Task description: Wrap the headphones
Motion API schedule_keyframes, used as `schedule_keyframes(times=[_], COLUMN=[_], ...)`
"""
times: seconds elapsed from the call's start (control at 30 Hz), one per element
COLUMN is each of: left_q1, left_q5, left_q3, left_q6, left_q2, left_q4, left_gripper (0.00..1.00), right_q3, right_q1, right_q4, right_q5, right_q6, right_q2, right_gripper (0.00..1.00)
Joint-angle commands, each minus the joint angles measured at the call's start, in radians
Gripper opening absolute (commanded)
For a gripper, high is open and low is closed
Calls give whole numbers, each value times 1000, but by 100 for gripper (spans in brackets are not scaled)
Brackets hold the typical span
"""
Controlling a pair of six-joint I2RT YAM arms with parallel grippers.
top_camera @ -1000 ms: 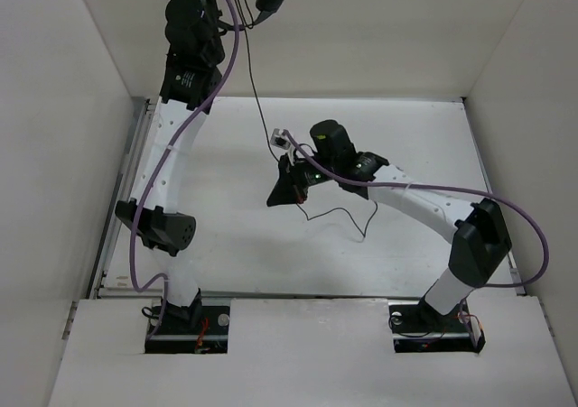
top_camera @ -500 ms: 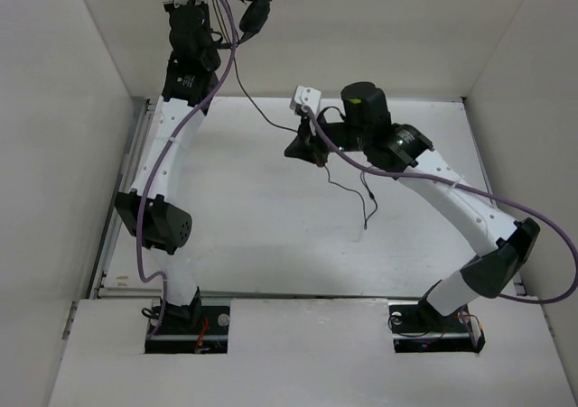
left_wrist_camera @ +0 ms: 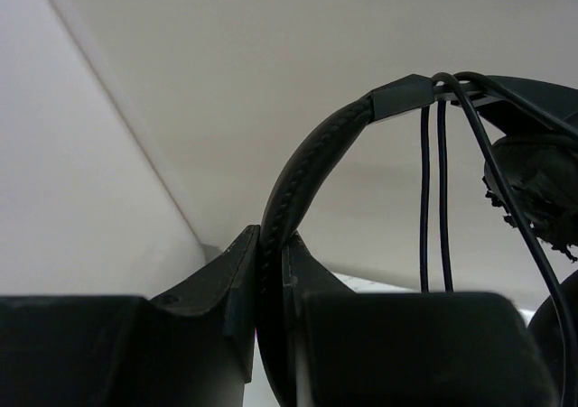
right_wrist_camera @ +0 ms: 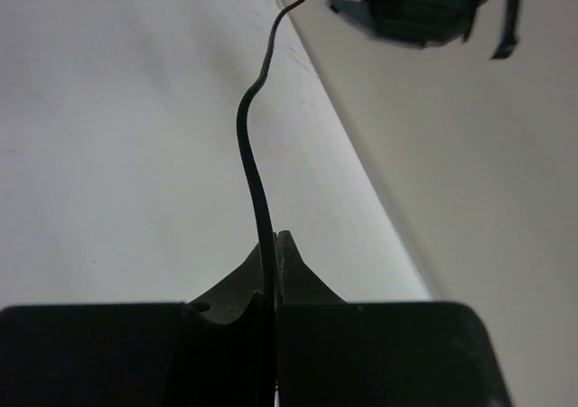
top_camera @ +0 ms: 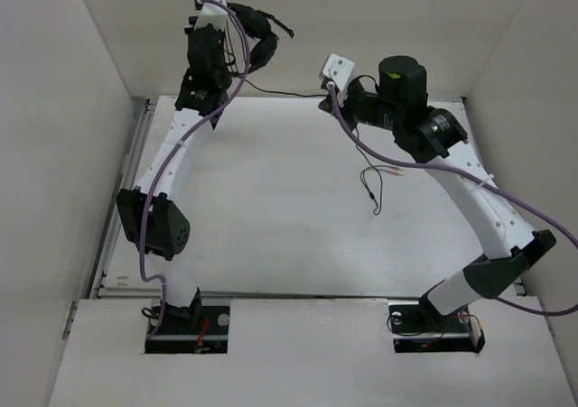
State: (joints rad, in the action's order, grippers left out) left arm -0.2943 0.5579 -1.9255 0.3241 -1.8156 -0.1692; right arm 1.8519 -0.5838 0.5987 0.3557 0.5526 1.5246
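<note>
The black headphones (top_camera: 261,44) hang in the air by the back wall. My left gripper (top_camera: 237,21) is shut on their padded headband (left_wrist_camera: 300,177); the jaws clamp it from both sides (left_wrist_camera: 271,255). An earcup (left_wrist_camera: 535,183) and two strands of cord (left_wrist_camera: 432,199) hang at the right of the left wrist view. The thin black cord (top_camera: 280,91) runs from the headphones to my right gripper (top_camera: 323,100), which is shut on it (right_wrist_camera: 274,246). The cord (right_wrist_camera: 252,145) rises from those jaws toward the headphones (right_wrist_camera: 406,10). Its loose end (top_camera: 377,190) with reddish plugs (top_camera: 390,171) lies on the table below the right arm.
White walls enclose the table (top_camera: 271,217) at the back and on both sides. Purple cables (top_camera: 506,204) loop along both arms. The table's back edge meets the wall close behind both grippers.
My right gripper has lifted the cord and carried it back and right toward the wall. My left gripper has brought the headphones lower. The loose end still lies on the table.
</note>
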Motion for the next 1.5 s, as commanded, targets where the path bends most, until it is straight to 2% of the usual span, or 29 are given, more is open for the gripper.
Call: schedule_keyframes(times=[0.0,0.13,0.27,0.67,0.83,1.23,1.47], left_q1=[-35,-79,-171,-340,-377,-435,-443], left_q5=[-4,-24,-65,-229,-318,-509,-520], left_q3=[58,150,262,376,350,217,191], left_q6=[7,10,10,-51,-62,-83,-85], left_q2=[113,151,196,271,309,332,343], left_q4=[-118,-98,-50,88,138,241,258], left_gripper=[0,0,0,0,0,0,0], right_q3=[56,56,56,30,-28,-16,-31], right_q1=[28,72,112,189,252,284,327], right_q4=[-45,-105,-193,-329,-385,-407,-424], right_q5=[-86,-152,-245,-311,-302,-285,-294], right_q6=[69,86,127,175,155,101,78], right_q2=[-49,-61,-63,-32,-11,66,83], right_gripper=[0,0,0,0,0,0,0])
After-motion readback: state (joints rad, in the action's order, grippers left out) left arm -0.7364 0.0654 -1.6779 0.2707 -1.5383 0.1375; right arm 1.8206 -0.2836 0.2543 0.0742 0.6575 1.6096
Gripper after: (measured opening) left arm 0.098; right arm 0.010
